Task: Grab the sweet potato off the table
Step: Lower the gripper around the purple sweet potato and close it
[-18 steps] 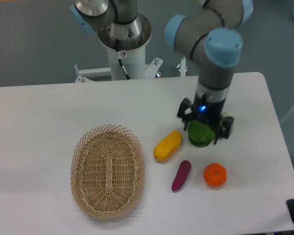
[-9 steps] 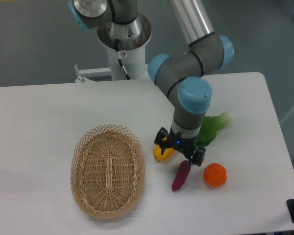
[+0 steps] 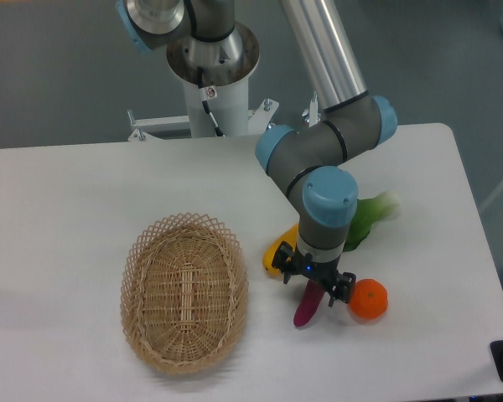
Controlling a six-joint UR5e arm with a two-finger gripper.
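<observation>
White and wide, the surface carries a small group of produce on its right half, with grey floor behind. Over that group the end effector is coming down above the upper end of the sweet potato, which lies flat between the yellow vegetable and the orange fruit. The fingers are wide open, not clenched on it; they show below the wrist.

For a good grasp, the fingers should straddle the slim body across its width, nearer the middle than the tapered tip, and close fully before any lift. The orange fruit is just beside, so a straight vertical rise seems safest.

Left of the group, the woven wicker basket holds nothing. A green leafy vegetable lies behind the arm.
</observation>
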